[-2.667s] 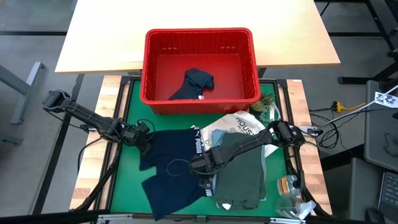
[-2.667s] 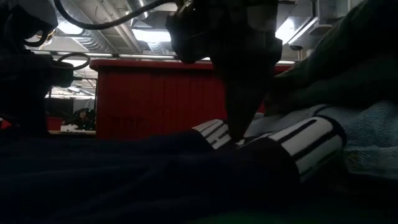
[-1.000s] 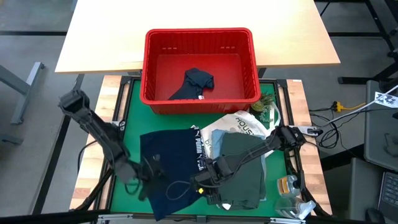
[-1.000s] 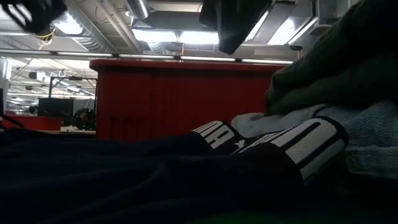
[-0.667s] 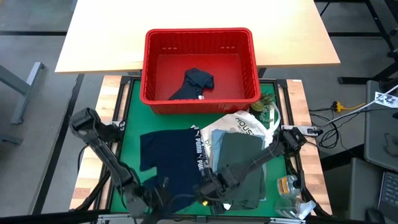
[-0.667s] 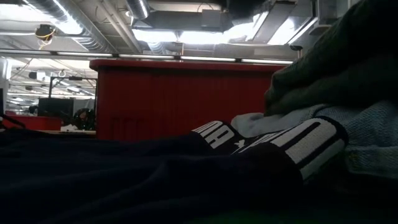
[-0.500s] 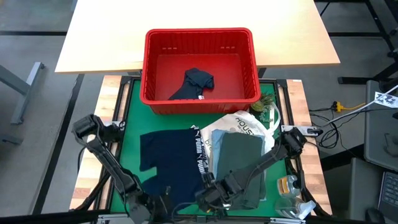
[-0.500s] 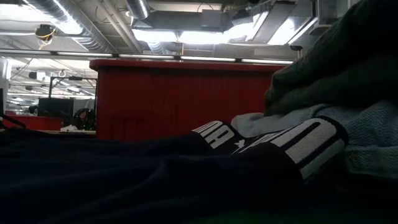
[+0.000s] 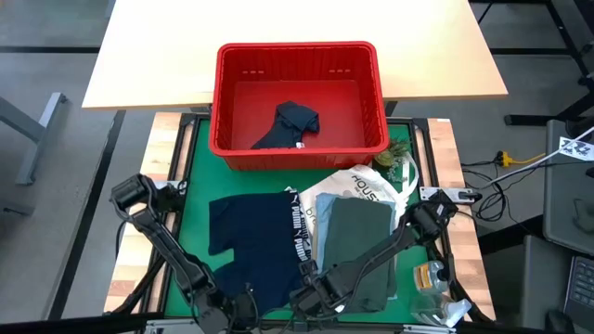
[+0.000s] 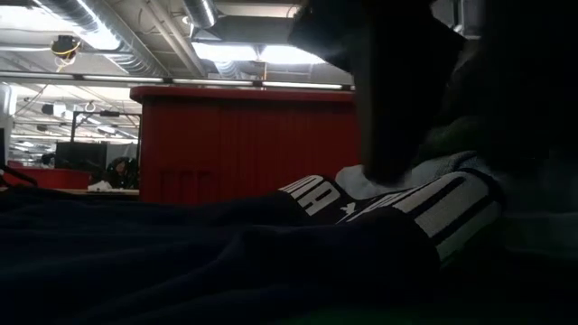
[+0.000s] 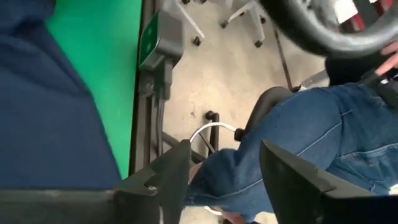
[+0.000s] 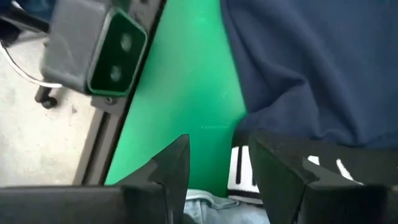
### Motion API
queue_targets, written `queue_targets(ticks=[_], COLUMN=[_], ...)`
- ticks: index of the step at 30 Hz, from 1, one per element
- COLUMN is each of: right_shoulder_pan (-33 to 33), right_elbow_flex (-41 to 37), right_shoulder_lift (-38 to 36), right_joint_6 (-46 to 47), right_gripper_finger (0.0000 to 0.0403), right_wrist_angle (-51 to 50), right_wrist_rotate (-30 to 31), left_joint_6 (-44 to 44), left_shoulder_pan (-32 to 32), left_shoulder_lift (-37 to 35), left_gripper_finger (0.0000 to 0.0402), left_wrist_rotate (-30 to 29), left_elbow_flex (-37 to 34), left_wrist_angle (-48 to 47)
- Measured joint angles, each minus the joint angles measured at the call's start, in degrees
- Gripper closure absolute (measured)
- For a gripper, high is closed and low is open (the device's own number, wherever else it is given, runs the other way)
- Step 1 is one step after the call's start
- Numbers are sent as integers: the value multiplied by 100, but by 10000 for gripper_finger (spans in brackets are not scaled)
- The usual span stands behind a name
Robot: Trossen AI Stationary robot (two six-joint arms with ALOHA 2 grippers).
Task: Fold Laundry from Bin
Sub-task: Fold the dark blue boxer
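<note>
Here: red bin (image 9: 299, 95) at far side of green bench (image 9: 190, 237), one dark navy garment (image 9: 290, 124) crumpled inside on its floor. Navy shorts (image 9: 260, 243) spread flat on the green mat nr the middle, white-lettered waistband (image 9: 299, 226) touching the stack to the right. Stack: dark olive-green garment (image 9: 357, 250) on top, light blue shirt (image 9: 327, 206) under it, white printed tote bag (image 9: 367, 186) beneath, toward the bin.

Left claw (image 9: 239, 311) at bench's near edge, over the shorts' near hem; fingers (image 11: 169, 176) apart, nothing between them, w/ floor and a seated person's jeans (image 11: 298, 149) showing thru the gap. Navy cloth (image 11: 46, 118) just beside in left wrist view, not gripped.

Right claw (image 9: 311, 301) also at near edge, just beside left one, btwn shorts and olive stack. Fingers (image 12: 171, 168) spread, empty; green mat and navy fabric (image 12: 311, 68) ahead of them, white-striped waistband bit (image 12: 239, 168) in the gap.

Low view: shorts (image 10: 181, 262) fill foreground, bin wall (image 10: 244, 140) behind, a dark arm part (image 10: 397, 81) hanging down at right; which arm, can't tell.
</note>
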Motion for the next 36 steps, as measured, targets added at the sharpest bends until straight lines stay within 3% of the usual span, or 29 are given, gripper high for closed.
queue_targets(ticks=[7,13,20,28,36], right_shoulder_pan=[0,0,0,2,0], right_elbow_flex=[1,1,1,1,1], right_shoulder_lift=[22,156,250,251,251], right_joint_6=[-6,-2,13,17,17], right_gripper_finger=[237,237,237,237,237], right_wrist_angle=[-183,-310,-428,-448,-420], right_wrist_rotate=[296,403,550,750,761], left_joint_6=[-65,-65,-67,-636,-943], left_shoulder_pan=[-4,-2,-81,-286,-482], left_shoulder_lift=[154,160,160,160,160], left_gripper_finger=[171,167,167,167,166], left_wrist_rotate=[172,183,775,663,117], left_elbow_flex=[0,0,0,0,0], left_wrist_angle=[-35,-72,-140,-875,-1177])
